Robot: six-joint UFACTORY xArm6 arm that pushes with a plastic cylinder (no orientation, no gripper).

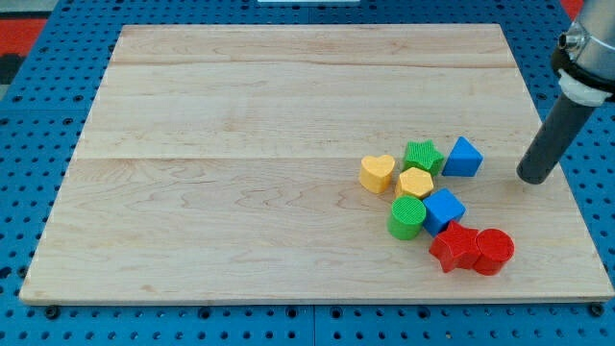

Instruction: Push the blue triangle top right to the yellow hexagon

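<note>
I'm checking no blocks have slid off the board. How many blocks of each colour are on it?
Yellow: 2, the yellow heart and the yellow hexagon
Green: 2, the green star and the green cylinder
Blue: 2, the blue triangle and the blue cube
Red: 2, the red star and the red cylinder
Total: 8

I see the blue triangle (463,158) lying flat on the wooden board, over on the view's right half, its point aimed roughly at the view's top. It sits up and to the view's right of the yellow hexagon (415,183), close by but not touching it. The yellow hexagon lies flat too, a small six-sided block, below and to the view's left of the triangle.
</note>
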